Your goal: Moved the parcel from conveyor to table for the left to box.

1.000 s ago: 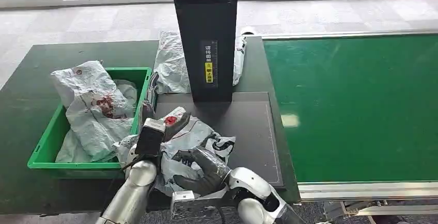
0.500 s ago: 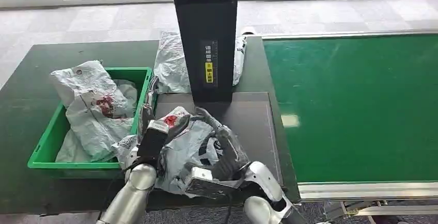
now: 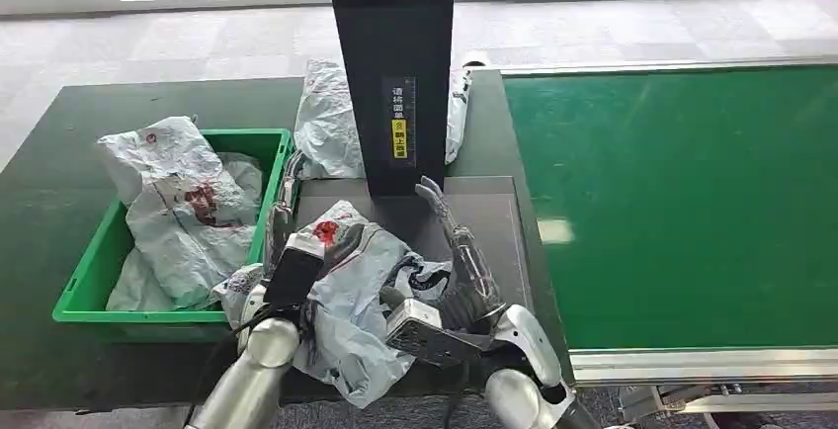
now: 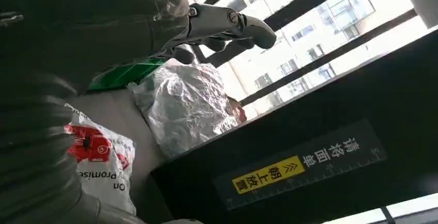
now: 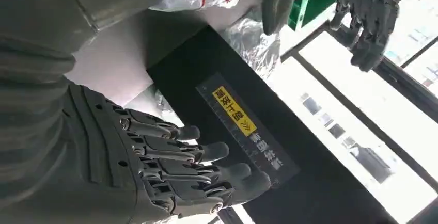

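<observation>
The parcel [image 3: 348, 289], a crumpled grey-white bag with a red mark, lies on the dark mat [image 3: 494, 236] at the table's front edge; one corner hangs over the edge. Its red print shows in the left wrist view [image 4: 98, 152]. My left hand [image 3: 285, 214] reaches along the parcel's left side toward the green bin [image 3: 84, 291]; its thumb and fingers [image 5: 369, 15] are apart and hold nothing. My right hand [image 3: 457, 251] stands just right of the parcel, lifted off it, with fingers [image 5: 206, 170] stretched out straight toward the black stand [image 3: 395, 73].
The green bin holds several bagged parcels [image 3: 188, 202]. Another silvery bag [image 3: 326, 123] lies behind the black scanner stand, which rises at the mat's far edge. The green conveyor belt [image 3: 692, 202] runs along the right.
My right hand has come off the parcel and swung up, fingers straightening toward the stand. The parcel has slumped toward the table's front edge. My left hand has sunk slightly.
</observation>
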Tool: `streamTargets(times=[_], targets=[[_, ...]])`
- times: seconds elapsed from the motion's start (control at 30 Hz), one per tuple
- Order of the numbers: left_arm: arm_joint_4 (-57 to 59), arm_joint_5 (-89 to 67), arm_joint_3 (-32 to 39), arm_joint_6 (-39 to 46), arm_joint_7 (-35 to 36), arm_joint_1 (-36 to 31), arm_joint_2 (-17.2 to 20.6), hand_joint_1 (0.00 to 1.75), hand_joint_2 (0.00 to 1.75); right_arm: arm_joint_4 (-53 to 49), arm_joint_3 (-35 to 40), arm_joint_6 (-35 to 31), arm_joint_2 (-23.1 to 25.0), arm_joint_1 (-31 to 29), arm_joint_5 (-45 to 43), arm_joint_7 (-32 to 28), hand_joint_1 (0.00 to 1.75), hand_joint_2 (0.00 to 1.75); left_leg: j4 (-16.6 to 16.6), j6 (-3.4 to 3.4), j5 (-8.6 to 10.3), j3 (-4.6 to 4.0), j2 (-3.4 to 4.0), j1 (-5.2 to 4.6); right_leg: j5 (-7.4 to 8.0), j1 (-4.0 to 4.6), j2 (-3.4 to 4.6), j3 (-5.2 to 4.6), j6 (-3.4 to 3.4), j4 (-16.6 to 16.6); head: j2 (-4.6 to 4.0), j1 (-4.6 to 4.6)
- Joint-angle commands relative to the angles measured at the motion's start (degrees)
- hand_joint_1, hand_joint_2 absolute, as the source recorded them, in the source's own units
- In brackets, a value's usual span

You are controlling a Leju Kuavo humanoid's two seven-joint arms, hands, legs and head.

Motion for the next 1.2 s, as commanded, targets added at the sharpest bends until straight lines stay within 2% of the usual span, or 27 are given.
streamTargets(times=[0.03,0.17,0.23,0.3,0.37,0.47,0.5,0.53,0.6,0.67,0.7,0.73,0.77,0.8,0.83,0.87,0.9,0.93,0.97,1.0,1.03,1.07,1.1,1.13,1.2], targets=[[10.56,-14.56,-1.86,-5.67,6.1,-2.37,4.79,0.0,1.75,-11.46,-19.03,-11.16,2.89,8.01,-7.12,-5.73,0.0,1.75,-0.08,0.03,0.01,0.1,-0.31,-0.03,-0.08,-0.05,-0.2,0.18,0.0,-0.04,0.0,0.0],[13.7,-21.9,-2.98,-13.77,9.51,-3.57,8.81,0.0,1.75,-13.49,-25.63,-9.81,5.71,9.87,-8.67,-7.3,0.0,1.75,-0.09,0.02,-0.02,0.13,-0.12,-0.04,-0.06,-0.08,0.01,0.14,-0.02,-0.03,0.02,0.0],[16.48,-27.28,-5.81,-20.44,11.06,-4.91,11.1,0.0,1.75,-13.99,-27.93,-8.48,6.6,9.87,-9.32,-7.27,0.0,1.75,-0.08,0.04,-0.03,0.1,-0.13,-0.03,-0.05,-0.06,-0.03,0.13,-0.02,-0.05,0.02,0.0],[21.25,-31.93,-10.01,-33.44,10.35,-6.77,13.89,0.0,1.75,-14.2,-30.06,-5.34,7.24,9.93,-9.36,-7.11,0.0,1.75,-0.08,0.02,-0.03,0.13,-0.15,0.0,-0.05,-0.02,0.01,0.15,-0.04,-0.06,0.0,0.0],[27.32,-33.66,-12.82,-42.49,9.35,-7.5,16.8,0.0,1.75,-12.92,-30.75,-2.96,7.45,9.66,-9.18,-7.6,0.0,1.75,-0.19,0.03,0.01,0.27,-0.27,0.0,-0.04,-0.02,0.01,0.29,-0.05,-0.15,0.02,0.0],[33.86,-34.83,-15.48,-44.74,6.63,-9.13,18.21,0.07,1.75,-11.51,-30.63,-2.62,7.35,10.7,-9.71,-8.41,0.0,1.75,-0.25,0.03,0.01,0.39,-0.15,0.01,-0.02,0.0,0.04,0.42,-0.04,-0.18,0.02,0.04],[34.05,-34.84,-15.47,-44.58,6.57,-9.42,18.17,0.07,1.75,-11.45,-30.55,-2.64,7.41,10.9,-9.82,-8.58,0.0,1.75,-0.51,0.06,0.05,0.69,-0.15,-0.05,-0.01,-0.07,0.07,0.75,-0.03,-0.35,0.02,0.02],[34.03,-34.85,-15.47,-44.54,6.62,-9.58,18.03,0.07,1.75,-11.46,-30.55,-2.66,7.41,10.94,-9.83,-8.63,0.0,1.75,-0.41,0.06,-0.15,0.59,0.01,-0.02,-0.28,-0.09,0.13,1.16,-0.01,-0.2,0.02,0.0],[34.62,-34.89,-15.71,-44.23,6.49,-10.02,17.6,0.07,1.75,-11.6,-30.51,-2.82,7.39,11.01,-9.88,-8.7,0.0,1.75,-0.54,0.09,-0.75,1.51,0.03,-0.05,-0.71,-0.17,0.15,2.0,-0.08,-0.23,0.0,-0.02],[34.59,-34.88,-15.76,-44.36,6.5,-10.13,17.44,0.07,1.75,-11.67,-30.51,-2.85,7.41,10.91,-9.86,-8.67,0.0,1.75,-0.61,-0.01,-1.1,1.71,0.14,-0.03,-0.75,-0.15,0.23,2.15,-0.16,-0.22,0.0,0.0],[34.1,-33.95,-15.53,-43.55,4.79,-10.68,17.17,1.75,1.75,-12.29,-30.5,-3.05,7.17,11.76,-9.98,-8.54,0.0,1.75,-0.42,0.03,-1.41,2.01,0.01,-0.04,-1.28,-0.18,0.03,2.45,0.1,0.06,0.0,0.0],[34.16,-33.74,-15.55,-44.09,4.67,-11.41,16.94,1.75,1.75,-12.64,-30.59,-3.15,7.03,12.39,-10.13,-8.51,0.0,1.75,-0.43,0.06,-1.34,1.84,0.04,-0.01,-1.18,-0.2,0.11,2.25,-0.01,0.02,0.02,0.02],[34.17,-33.66,-15.59,-44.57,4.77,-11.9,16.78,1.75,1.75,-12.93,-30.66,-3.16,6.94,12.85,-10.36,-8.61,0.0,1.75,-0.35,0.05,-1.44,2.12,-0.19,0.0,-1.52,-0.3,-0.18,2.57,-0.17,0.15,0.0,-0.02],[33.69,-33.46,-15.65,-44.12,4.49,-12.25,16.58,1.75,1.75,-13.46,-30.67,-3.3,6.86,13.4,-10.36,-8.6,0.0,1.75,-0.36,0.03,-1.33,1.8,-0.2,0.01,-1.39,-0.27,-0.12,2.17,-0.15,0.17,0.0,0.02],[33.2,-32.96,-15.44,-43.26,4.23,-12.77,16.23,1.75,1.75,-14.12,-30.71,-3.5,6.85,14.0,-10.53,-8.59,0.0,1.75,-0.35,0.0,-1.3,2.0,-0.3,0.05,-1.31,-0.25,-0.27,2.35,-0.05,0.16,0.02,-0.02],[32.18,-32.16,-14.72,-40.75,3.9,-13.38,15.68,1.75,1.75,-14.65,-30.43,-3.51,6.57,14.61,-10.69,-8.5,0.0,1.75,-0.44,-0.02,-1.14,1.66,-0.26,0.09,-1.13,-0.2,-0.15,1.96,-0.03,0.05,0.02,0.0],[31.29,-31.54,-14.44,-40.64,3.9,-14.34,15.38,1.75,1.75,-14.96,-30.2,-3.45,6.43,14.9,-10.84,-8.47,0.0,1.75,-0.63,-0.17,-1.09,2.03,-0.36,0.07,-1.05,-0.26,-0.35,2.4,-0.33,-0.06,0.0,0.0],[30.03,-30.57,-13.84,-40.06,3.89,-14.7,15.2,1.75,1.75,-15.24,-30.08,-3.62,6.45,14.98,-10.89,-8.46,0.0,1.75,-0.76,-0.05,-0.83,1.71,-0.28,0.09,-0.83,-0.22,-0.19,2.11,-0.39,-0.19,0.0,0.0],[29.57,-30.28,-13.87,-40.67,4.25,-15.01,15.21,1.75,1.75,-15.35,-29.99,-3.67,6.47,14.99,-10.93,-8.42,0.0,1.75,-0.68,0.05,-0.95,2.0,-0.3,0.1,-1.02,-0.23,-0.24,2.39,-0.44,-0.09,0.02,0.0],[28.39,-29.52,-13.06,-39.06,4.0,-14.97,14.97,1.75,1.75,-15.63,-30.02,-3.86,6.53,14.99,-10.89,-8.27,0.0,1.75,-0.69,-0.04,-0.85,1.93,-0.28,0.14,-0.96,-0.19,-0.15,2.29,-0.44,-0.14,0.02,0.0],[27.8,-28.69,-12.01,-37.3,3.81,-15.29,14.41,1.75,1.75,-15.86,-30.15,-3.95,6.63,15.06,-10.87,-8.12,0.0,1.75,-0.62,-0.43,-0.69,2.17,-0.29,0.13,-1.09,-0.21,-0.2,2.51,-0.44,0.01,0.0,0.0],[27.47,-28.44,-11.95,-37.36,4.16,-15.76,14.16,1.75,1.75,-16.24,-30.16,-3.86,6.58,15.19,-10.79,-7.91,0.0,1.75,-0.73,-0.4,-0.6,2.0,-0.24,0.14,-0.95,-0.18,-0.08,2.31,-0.46,-0.1,0.02,0.0],[25.09,-25.07,-7.1,-30.16,2.13,-15.25,12.41,1.75,1.75,-16.81,-30.87,-4.15,7.55,15.35,-10.74,-7.93,0.0,1.75,-0.62,-0.46,-0.8,2.49,-0.23,0.14,-1.19,-0.2,-0.22,2.78,-0.48,0.04,0.02,0.0],[24.84,-25.05,-6.82,-25.74,2.07,-16.69,11.63,1.75,1.75,-17.92,-31.55,-4.02,8.51,15.65,-10.33,-7.63,0.0,1.75,-0.66,-0.44,-0.7,2.16,-0.23,0.14,-1.07,-0.18,-0.12,2.45,-0.48,-0.02,0.0,0.0],[19.36,-22.4,-3.98,-24.99,5.33,-18.97,9.75,1.75,1.75,-20.64,-32.25,-3.11,9.83,16.28,-8.87,-5.92,0.0,1.75,-0.63,-0.42,-0.66,1.93,-0.38,0.21,-1.04,-0.09,-0.18,2.26,-0.48,-0.09,0.02,0.0]])
